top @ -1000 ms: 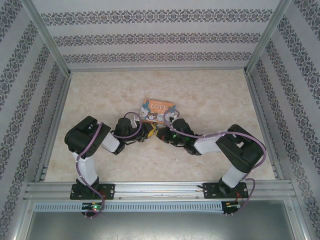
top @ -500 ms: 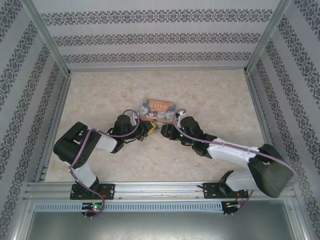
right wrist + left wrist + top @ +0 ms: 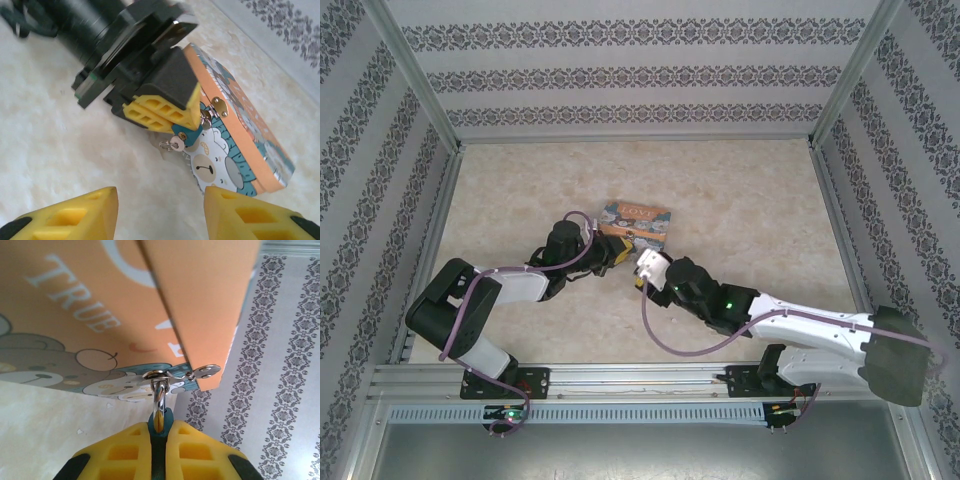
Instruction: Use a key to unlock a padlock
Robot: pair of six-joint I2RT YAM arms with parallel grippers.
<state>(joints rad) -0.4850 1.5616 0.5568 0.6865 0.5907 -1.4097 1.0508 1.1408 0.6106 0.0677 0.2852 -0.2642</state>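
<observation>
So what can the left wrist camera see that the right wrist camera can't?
Left wrist view: the word TRUE on the tin, and the padlock with its shackle hooked through the tin's latch, seen close up. Right wrist view: the open right gripper and a small ring dangling under the padlock. Both: the left gripper pinching the teal padlock at the tin.

- the word "true" stood in white capitals on the orange face of the tin box [image 3: 75,300], seen close up in the left wrist view.
- other white letters on that same face were cut off by the picture's edge and by the lid's rim, and could not be read.
- in the top view, the lettering on the tin box's lid read "love".
</observation>
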